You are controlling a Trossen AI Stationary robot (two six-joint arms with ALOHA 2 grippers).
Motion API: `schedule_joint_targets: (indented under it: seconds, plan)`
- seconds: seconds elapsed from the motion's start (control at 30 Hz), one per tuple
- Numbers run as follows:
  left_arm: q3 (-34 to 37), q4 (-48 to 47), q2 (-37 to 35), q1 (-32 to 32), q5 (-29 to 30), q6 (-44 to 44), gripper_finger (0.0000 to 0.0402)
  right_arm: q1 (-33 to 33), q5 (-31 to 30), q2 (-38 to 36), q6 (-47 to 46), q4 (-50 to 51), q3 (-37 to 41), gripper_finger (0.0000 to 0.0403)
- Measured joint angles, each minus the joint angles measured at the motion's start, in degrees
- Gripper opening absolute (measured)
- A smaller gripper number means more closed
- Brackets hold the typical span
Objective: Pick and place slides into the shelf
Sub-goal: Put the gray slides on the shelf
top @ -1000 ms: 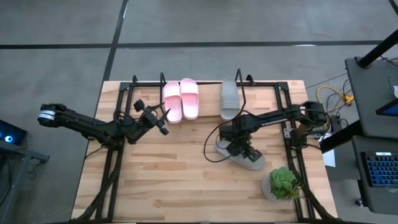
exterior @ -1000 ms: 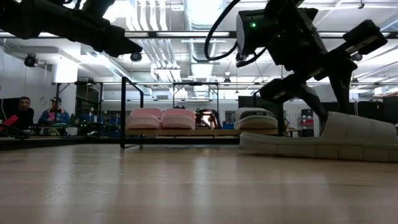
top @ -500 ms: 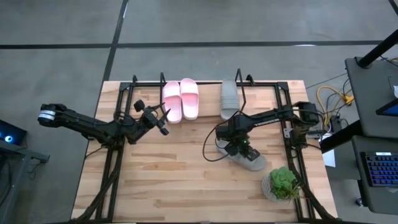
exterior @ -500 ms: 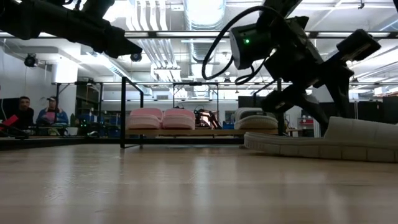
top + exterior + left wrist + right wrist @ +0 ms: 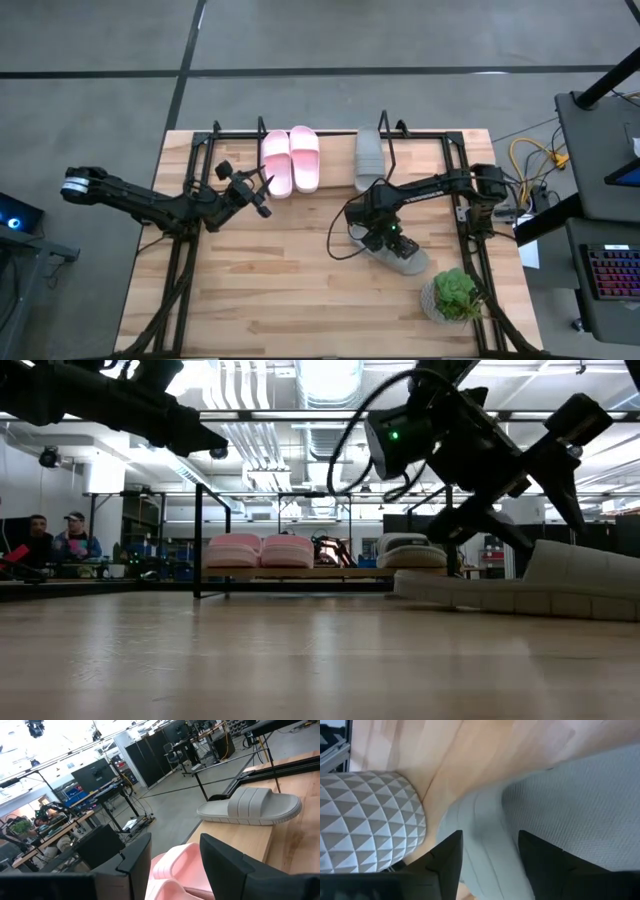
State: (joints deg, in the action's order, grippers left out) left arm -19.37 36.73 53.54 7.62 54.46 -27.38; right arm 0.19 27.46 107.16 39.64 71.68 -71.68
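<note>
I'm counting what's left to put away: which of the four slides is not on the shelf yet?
The grey slide lying on the table near the potted plant, under the right gripper. The other grey slide and both pink slides sit in the shelf.

Wooden table (image 5: pixel 280 280), shelf (image 5: pixel 330 185), grey slide (image 5: pixel 400 258), potted plant (image 5: pixel 452 295)

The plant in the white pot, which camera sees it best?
The high view: the whole green plant shows near the table's corner, beside the loose grey slide. The right wrist view shows only its patterned pot. The low and left wrist views miss it.
</note>
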Motion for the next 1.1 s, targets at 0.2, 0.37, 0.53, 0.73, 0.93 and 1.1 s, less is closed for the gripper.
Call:
schedule_joint_targets:
  seconds: [0.2,0.37,0.53,0.73,0.93,1.1]
  plan:
    - [0.06,-0.05,0.0,-0.02,0.0,-0.02,0.0153,0.02,1.23,2.94,2.44,1.66,0.21,0.0157]
    - [0.06,-0.03,0.0,-0.04,0.0,-0.04,0.0153,-0.07,1.32,4.43,1.57,2.25,-1.03,0.0123]
    - [0.06,-0.05,0.0,-0.04,0.0,-0.04,0.0153,-0.09,1.39,3.75,2.11,2.24,-1.42,0.0054]
    - [0.06,-0.02,0.0,-0.04,0.0,-0.04,0.0153,-0.11,1.52,1.91,0.78,1.35,-2.23,0.0012]
    - [0.09,-0.04,0.0,-0.04,0.0,-0.04,0.0153,-0.61,2.23,-0.8,-2.45,0.47,-5.46,0.001]
    - [0.11,-0.03,0.0,-0.04,0.0,-0.03,0.0153,-1.39,2.83,-3.83,-3.79,-2.95,-9.16,0.001]
